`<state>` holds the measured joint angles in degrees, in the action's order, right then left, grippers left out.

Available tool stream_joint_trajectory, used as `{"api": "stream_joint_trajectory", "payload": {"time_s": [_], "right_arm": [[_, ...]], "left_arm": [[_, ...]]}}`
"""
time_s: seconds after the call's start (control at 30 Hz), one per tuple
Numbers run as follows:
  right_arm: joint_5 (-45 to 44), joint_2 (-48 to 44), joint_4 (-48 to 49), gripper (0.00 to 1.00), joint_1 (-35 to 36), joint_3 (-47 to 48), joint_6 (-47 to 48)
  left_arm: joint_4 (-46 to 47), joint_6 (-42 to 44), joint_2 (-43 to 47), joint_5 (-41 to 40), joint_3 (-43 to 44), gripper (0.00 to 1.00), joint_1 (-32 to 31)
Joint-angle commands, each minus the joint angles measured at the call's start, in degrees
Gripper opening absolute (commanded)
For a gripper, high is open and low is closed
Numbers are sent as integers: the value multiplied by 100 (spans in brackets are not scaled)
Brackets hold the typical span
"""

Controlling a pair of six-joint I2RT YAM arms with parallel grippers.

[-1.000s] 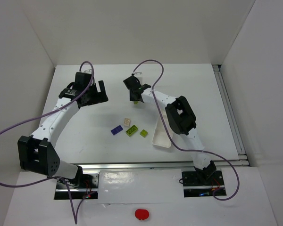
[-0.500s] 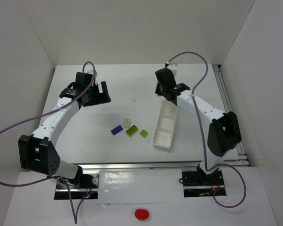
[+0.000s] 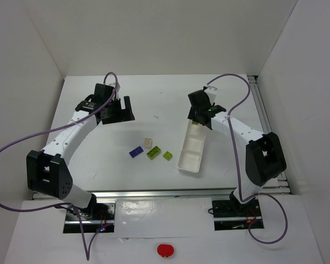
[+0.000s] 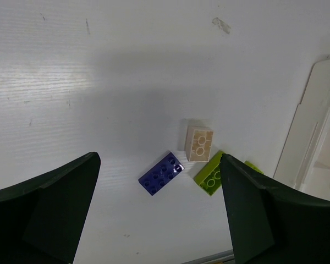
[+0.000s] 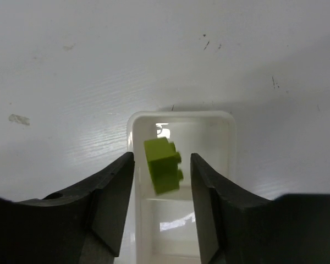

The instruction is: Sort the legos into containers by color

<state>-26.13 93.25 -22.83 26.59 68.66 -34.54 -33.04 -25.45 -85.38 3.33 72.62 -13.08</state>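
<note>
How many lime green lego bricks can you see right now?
3. Two lime bricks lie on the table left of the tray, one larger, one smaller. The third is over the tray's far compartment, between the right gripper's parted jaws. More may be hidden.

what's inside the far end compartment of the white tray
One lime green brick, seen within the tray walls between the right gripper fingers, touching neither. Whether it rests on the floor is unclear. In the right wrist view, the gripper hides the right side of the next compartment.
</note>
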Motion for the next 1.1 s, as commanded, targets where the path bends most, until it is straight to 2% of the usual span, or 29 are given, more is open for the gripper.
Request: {"api": "stream_joint_trajectory", "payload": {"time_s": [0.0, 0.07, 0.27, 0.4, 0.5, 0.6, 0.7, 0.77, 0.97, 1.07], "right_arm": [[-156, -18, 77, 58, 22, 76, -131], [-208, -87, 77, 62, 153, 139, -79], [-208, -264, 76, 60, 680, 429, 272], [457, -116, 200, 60, 1409, 543, 781], [828, 140, 86, 66, 1866, 727, 1019], [1057, 421, 15, 78, 2306, 727, 1265], [1057, 755, -318, 79, 2596, 780, 1371], [1110, 878, -467, 79, 2658, 780, 1371], [1155, 932, -521, 90, 2658, 245, 1652], [1154, 870, -468, 92, 2658, 51, 1810]], "left_arm": [[-10, 102, -57, 53, 253, 100, -19], [-10, 102, -57, -8, 253, 100, -19], [-115, 40, -5, -297, 358, 100, -19], [-238, -161, 56, -806, 420, 100, -19], [-370, -363, 127, -1254, 472, 100, -19], [-370, -425, 259, -1466, 411, 100, -19], [-370, -425, 311, -1520, 358, 100, 34], [-370, -425, 312, -1520, 358, 100, 34], [-370, -478, 312, -1415, 305, 100, 86], [-370, -478, 198, -1362, 305, 100, 86]]}}
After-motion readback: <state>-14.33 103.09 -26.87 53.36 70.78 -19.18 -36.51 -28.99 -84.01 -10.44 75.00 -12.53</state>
